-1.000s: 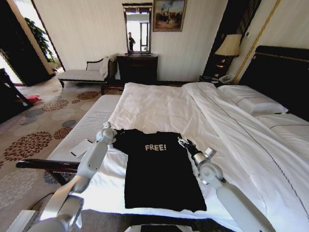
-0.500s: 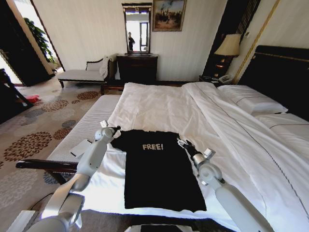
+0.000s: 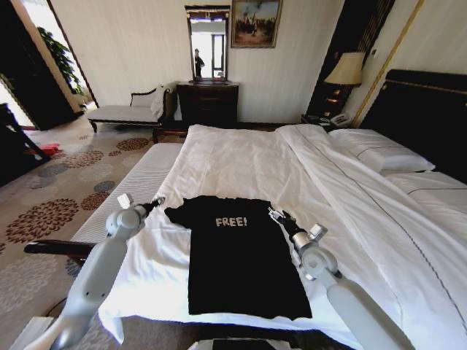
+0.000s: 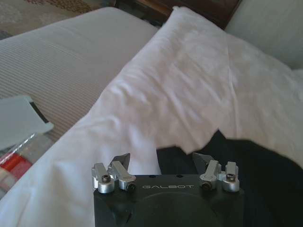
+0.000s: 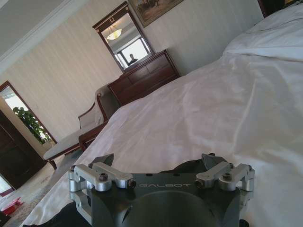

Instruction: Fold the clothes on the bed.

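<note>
1. Bench (image 3: 139, 186), pale and ribbed, runs along the foot of the bed at 9 o'clock of the shirt; a flat white packet (image 4: 19, 118) lies on it.
2. Left gripper (image 3: 152, 203) hangs over the duvet (image 3: 241, 164) edge, just beside the shirt's left sleeve at its 9 o'clock. In the left wrist view (image 4: 162, 163) its jaws are apart with nothing between them, the sleeve's dark cloth just beyond one tip.
3. Shirt (image 3: 241, 262), black with white "FREE!" on the chest, lies flat and face up on the bed (image 3: 365, 219), near its foot edge, collar toward 12 o'clock, hem toward 6 o'clock.
4. Right gripper (image 3: 279, 216) sits at the shirt's right sleeve, at 3 o'clock of the lettering. In the right wrist view (image 5: 161, 161) its jaws are apart, dark cloth lying beneath them; whether they touch it, I cannot tell.
5. Pillows (image 3: 379, 149) lie at 2 o'clock, against the dark headboard (image 3: 430, 109).
</note>
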Available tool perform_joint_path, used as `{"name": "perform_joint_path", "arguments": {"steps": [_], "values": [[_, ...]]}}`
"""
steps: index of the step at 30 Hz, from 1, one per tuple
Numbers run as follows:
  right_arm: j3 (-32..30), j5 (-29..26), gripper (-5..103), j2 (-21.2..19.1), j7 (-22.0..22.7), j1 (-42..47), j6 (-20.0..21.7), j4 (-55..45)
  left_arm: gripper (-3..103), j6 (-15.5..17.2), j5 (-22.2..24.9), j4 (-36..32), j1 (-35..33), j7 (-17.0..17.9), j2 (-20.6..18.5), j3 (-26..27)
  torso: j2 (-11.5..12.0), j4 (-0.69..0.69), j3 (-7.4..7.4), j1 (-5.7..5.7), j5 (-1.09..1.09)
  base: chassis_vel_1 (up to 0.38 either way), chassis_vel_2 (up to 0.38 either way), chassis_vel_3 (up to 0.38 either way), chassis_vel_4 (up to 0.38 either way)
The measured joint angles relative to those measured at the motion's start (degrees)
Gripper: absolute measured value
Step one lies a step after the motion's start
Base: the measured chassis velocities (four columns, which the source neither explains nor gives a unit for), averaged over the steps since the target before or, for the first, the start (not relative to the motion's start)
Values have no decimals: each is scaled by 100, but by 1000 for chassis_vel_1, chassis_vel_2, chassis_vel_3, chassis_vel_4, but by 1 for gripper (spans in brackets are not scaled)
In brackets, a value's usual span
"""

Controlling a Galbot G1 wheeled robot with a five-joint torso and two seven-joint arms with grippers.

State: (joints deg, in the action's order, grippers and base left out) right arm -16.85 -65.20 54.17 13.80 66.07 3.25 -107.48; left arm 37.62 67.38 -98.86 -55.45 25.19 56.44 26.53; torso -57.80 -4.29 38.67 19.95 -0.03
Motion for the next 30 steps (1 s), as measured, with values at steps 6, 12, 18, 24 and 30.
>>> {"name": "perform_joint_path", "arguments": {"steps": [6,12,18,24,30], "values": [[-2,5,100,18,53,24,0,-120,97,-101,-1243,-512,-572,-474,-284,-247,0,-3,0,0,2,0,0,0,0],[-36,5,100,19,73,38,5,-155,100,-218,-2429,-759,-844,-821,-560,-802,0,-3,1,0,2,0,0,0,0],[-70,-2,100,19,76,48,8,-123,100,-762,-3906,-513,-909,-1095,-860,-1439,0,-1,1,0,2,0,0,0,0],[-10,-1,100,52,88,-6,12,-71,100,-879,-4080,-292,-628,-1030,-668,-1930,0,-3,1,0,3,0,0,0,0],[6,-1,100,56,95,-31,14,-37,100,-1104,-4110,-75,-410,-1019,-533,-2145,0,-3,1,2,3,0,0,0,0]]}}
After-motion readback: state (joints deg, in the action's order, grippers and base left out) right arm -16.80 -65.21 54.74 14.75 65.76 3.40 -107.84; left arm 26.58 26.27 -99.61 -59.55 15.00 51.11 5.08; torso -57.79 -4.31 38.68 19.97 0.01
